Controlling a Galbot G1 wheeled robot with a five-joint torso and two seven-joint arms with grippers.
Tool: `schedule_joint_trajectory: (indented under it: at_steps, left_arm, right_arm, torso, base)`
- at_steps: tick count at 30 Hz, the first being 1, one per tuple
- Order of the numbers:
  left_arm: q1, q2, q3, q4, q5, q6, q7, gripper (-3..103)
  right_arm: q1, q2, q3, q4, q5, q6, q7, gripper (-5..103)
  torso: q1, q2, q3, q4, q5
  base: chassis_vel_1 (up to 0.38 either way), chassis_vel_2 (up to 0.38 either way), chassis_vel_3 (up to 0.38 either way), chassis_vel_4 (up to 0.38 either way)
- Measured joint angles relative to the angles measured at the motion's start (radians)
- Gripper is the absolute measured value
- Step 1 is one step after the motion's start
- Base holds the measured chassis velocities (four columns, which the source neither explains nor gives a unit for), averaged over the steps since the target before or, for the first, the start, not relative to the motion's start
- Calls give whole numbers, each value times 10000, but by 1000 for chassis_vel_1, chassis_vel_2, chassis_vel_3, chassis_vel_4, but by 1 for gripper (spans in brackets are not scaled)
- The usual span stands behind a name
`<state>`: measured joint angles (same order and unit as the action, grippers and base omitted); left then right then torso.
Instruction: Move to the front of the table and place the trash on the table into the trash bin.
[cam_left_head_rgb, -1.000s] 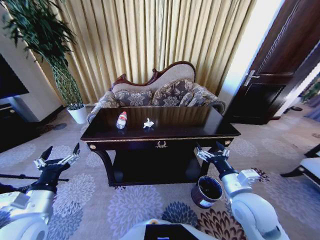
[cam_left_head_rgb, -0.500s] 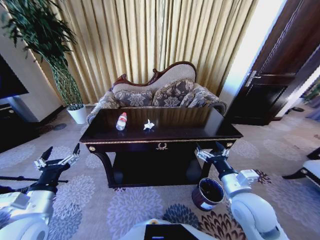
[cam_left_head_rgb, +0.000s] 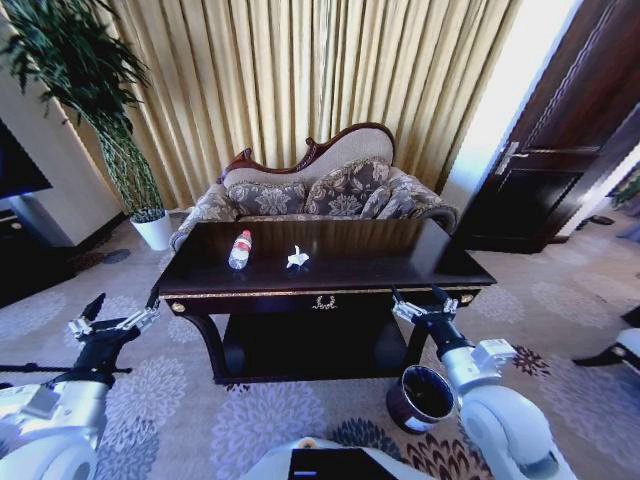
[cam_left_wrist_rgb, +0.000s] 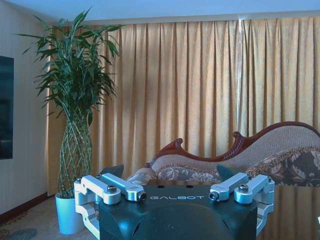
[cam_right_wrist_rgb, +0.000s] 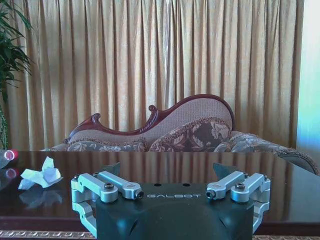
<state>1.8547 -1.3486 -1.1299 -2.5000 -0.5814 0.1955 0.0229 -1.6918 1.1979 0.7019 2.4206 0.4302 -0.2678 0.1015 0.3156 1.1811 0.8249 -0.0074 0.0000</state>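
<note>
1. Your left gripper (cam_left_head_rgb: 118, 311) and right gripper (cam_left_head_rgb: 424, 301) both have pale silver-blue metal fingers (cam_left_wrist_rgb: 110, 187) with dark tips.
2. Black wrist blocks carry white "GALBOT" lettering and round screws.
3. The forearms are glossy white shells, lower corners of the head view.

Pleated gold curtains (cam_left_head_rgb: 330, 90) were hung across the upper centre of the head view. A carved-back patterned sofa (cam_left_head_rgb: 320, 185) was set below them at mid-frame. A tall bamboo-like plant (cam_left_head_rgb: 85, 80) in a white pot (cam_left_head_rgb: 155, 228) was seen at upper left, beside a pale wall. A dark wooden door (cam_left_head_rgb: 560, 140) was seen at upper right, with bright light between it and the curtains. The floor was covered by a floral-patterned carpet (cam_left_head_rgb: 190, 400).
</note>
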Motion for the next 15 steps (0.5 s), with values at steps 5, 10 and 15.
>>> schedule_joint_trajectory:
  at_steps: [5, 10, 15]
  left_arm:
    - [-2, 3, -1, 0, 3, -4, 2, 100]
    - [4, -15, 0, 0, 7, -7, 4, 100]
    - [25, -41, 1, 0, 9, -13, 8, 100]
  right_arm:
    - [16, -19, -21, 24, 0, 1, 1, 100]
    - [21, -35, -62, 62, -7, 1, 2, 100]
    - [45, -157, -183, 105, -51, -2, 17, 100]
  torso:
    - [0, 0, 0, 0, 0]
    - [0, 1, 0, 0, 0]
    - [0, 0, 0, 0, 0]
  base:
    - [-72, 84, 75, -85]
    - [-78, 71, 68, -79]
    - [-81, 78, 81, -67]
